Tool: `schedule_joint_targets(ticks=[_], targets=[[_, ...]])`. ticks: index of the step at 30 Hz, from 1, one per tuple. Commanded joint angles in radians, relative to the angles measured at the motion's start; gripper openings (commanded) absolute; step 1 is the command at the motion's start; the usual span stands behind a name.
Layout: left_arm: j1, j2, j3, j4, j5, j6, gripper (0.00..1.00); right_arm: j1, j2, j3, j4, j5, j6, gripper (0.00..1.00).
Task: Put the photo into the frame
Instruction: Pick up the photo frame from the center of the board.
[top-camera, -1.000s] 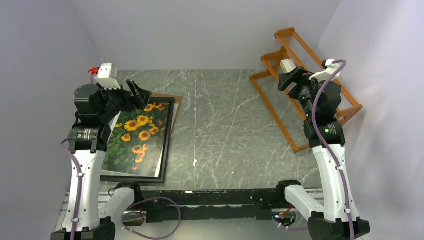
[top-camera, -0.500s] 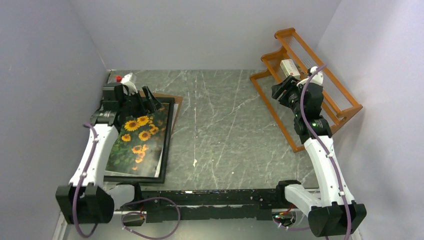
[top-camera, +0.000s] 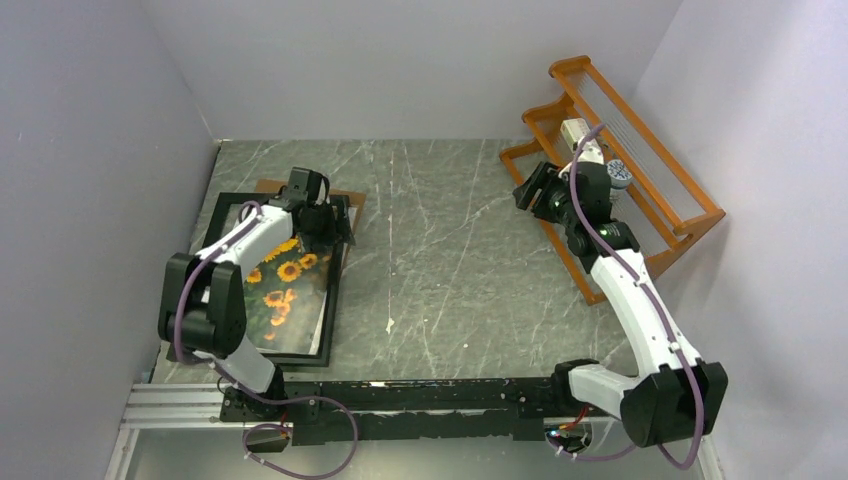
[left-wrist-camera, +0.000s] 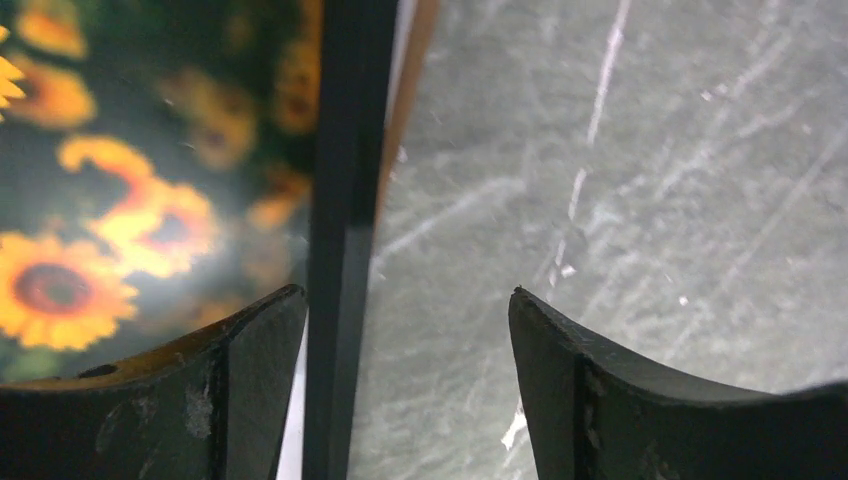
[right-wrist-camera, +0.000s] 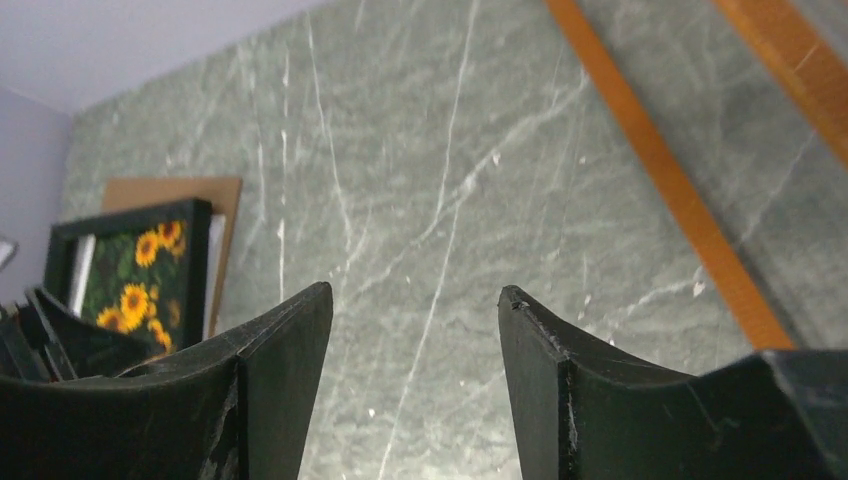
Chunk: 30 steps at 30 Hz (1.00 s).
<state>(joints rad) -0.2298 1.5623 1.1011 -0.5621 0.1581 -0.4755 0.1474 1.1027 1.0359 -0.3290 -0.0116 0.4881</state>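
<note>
Both arms have dropped and moved inward since the earlier frame. The left gripper (top-camera: 325, 218) now sits over the far right corner of the frame (top-camera: 336, 285), jaws wide, with the black right edge between its fingers. The photo (top-camera: 285, 290) lies inside the frame, on the left side of the worktop (top-camera: 450, 260). The right gripper (top-camera: 530, 192), jaws apart and holding nothing, hovers beside the orange rack (top-camera: 572, 68).

Light: even, soft, overhead; shadows faint.
Glare: pale sheen low on the photo (top-camera: 285, 295).
Left wrist: photo blurred, too close.
Right wrist: table (right-wrist-camera: 450, 150) veins crisp.
</note>
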Motion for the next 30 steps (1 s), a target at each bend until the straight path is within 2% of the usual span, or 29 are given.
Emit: schedule_joint_targets(ticks=[1,8,17,20,26,30], targets=[[0.007,0.065,0.076,-0.004,-0.111,-0.012,0.78,0.007,0.04,0.006,-0.041,-0.062,-0.018,0.66],[0.004,0.167,0.073,0.036,-0.075,-0.025,0.58,0.021,0.118,-0.025,-0.052,-0.152,0.021,0.67],[-0.008,0.255,0.102,-0.019,-0.153,-0.053,0.54,0.085,0.154,-0.047,-0.041,-0.173,0.041,0.67],[-0.015,0.278,0.117,-0.031,-0.157,-0.051,0.5,0.099,0.155,-0.054,-0.039,-0.178,0.055,0.67],[-0.028,0.295,0.158,-0.059,-0.186,-0.004,0.2,0.114,0.152,-0.073,-0.024,-0.235,0.08,0.67],[-0.039,0.295,0.213,-0.106,-0.216,0.026,0.09,0.133,0.148,-0.086,-0.011,-0.272,0.117,0.67]])
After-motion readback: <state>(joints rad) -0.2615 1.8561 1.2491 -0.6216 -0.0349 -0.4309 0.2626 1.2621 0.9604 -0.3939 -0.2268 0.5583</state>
